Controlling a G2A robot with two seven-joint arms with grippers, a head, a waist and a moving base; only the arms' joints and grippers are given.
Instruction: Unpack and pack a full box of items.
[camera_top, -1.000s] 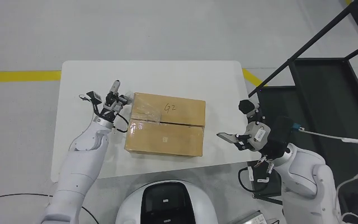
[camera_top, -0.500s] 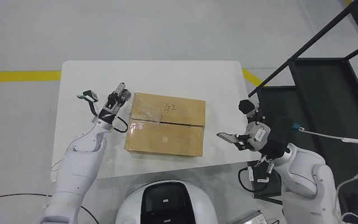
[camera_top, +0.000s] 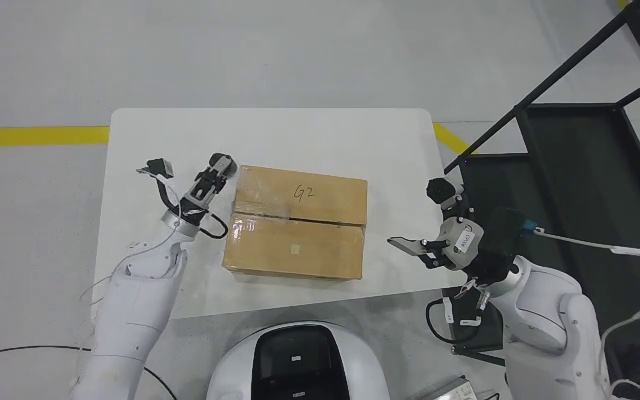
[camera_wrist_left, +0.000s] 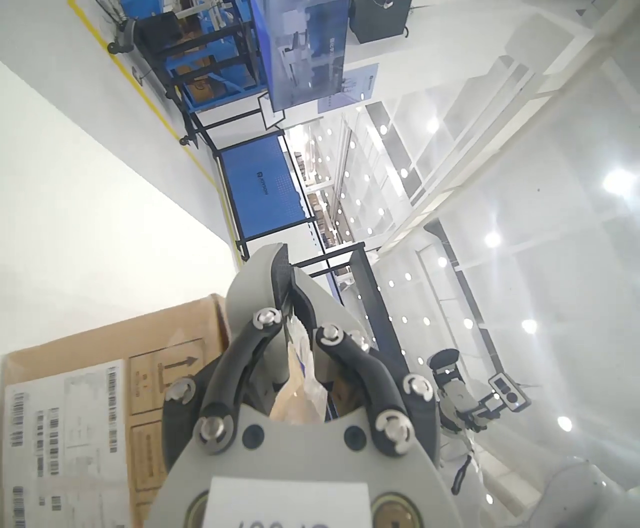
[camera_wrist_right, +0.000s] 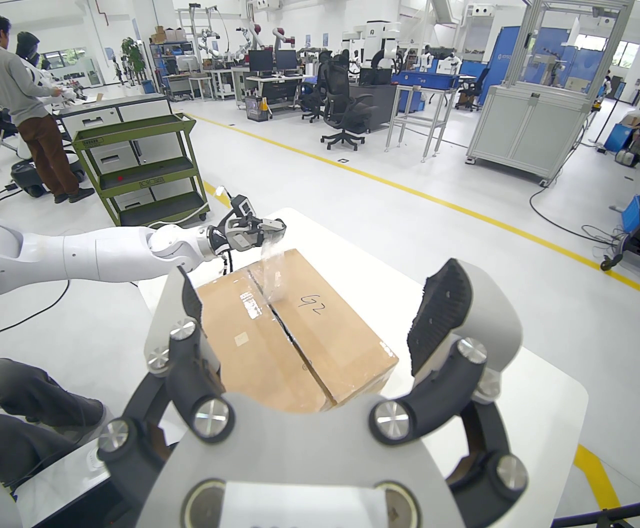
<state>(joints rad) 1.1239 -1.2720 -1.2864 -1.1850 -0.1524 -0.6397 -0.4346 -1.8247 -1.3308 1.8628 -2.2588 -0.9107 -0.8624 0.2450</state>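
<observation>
Because everything rests on it, bench (camera_top: 300, 135): white, smooth, hard top with rounded corners.
Cardboard box (camera_top: 300, 235): sits mid-bench, long side toward the robot; brown corrugated board with square edges, both top flaps down and meeting at a centre seam, and a printed label on one short end.
Box handling: packed full, so I'd judge it heavy. The walls look stiff, but the flaps would give if pressed at the seam. Best gripped by the two short ends, or by a flap edge once the seam is free.
Right gripper (camera_wrist_right: 315, 300): hangs off the bench's right edge, well apart from the box, with its jaws spread wide and nothing in them. The pads are black and ribbed.
Left gripper (camera_top: 212, 178): sits at the box's far left corner, jaws pinched together on the tape's lifted end.
Tape strip (camera_wrist_right: 272, 267): clear and glossy, rising from the seam to the left gripper.
Tape handling: thin, limp and sticky, likely to stretch or tear. It looks best held close to the free end and pulled low along the seam.
</observation>
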